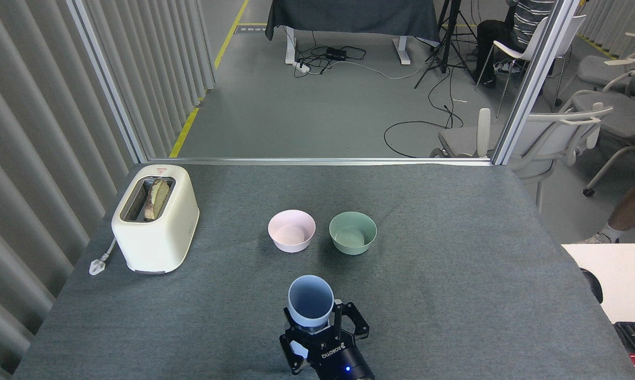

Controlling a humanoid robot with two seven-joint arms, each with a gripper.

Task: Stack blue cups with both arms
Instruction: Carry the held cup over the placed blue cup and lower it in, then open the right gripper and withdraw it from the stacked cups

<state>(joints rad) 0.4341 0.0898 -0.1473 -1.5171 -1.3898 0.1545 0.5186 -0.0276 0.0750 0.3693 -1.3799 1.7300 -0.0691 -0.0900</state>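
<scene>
While my right gripper (318,331) sat near the table's (454,295) front edge, its fingers were clamped on the lower part of an upright blue cup (310,302), mouth up. A sliver of the second blue cup (297,349) showed under the fingers; couldn't tell if nested. Pink bowl (291,230) and green bowl (352,233) stood just behind.
</scene>
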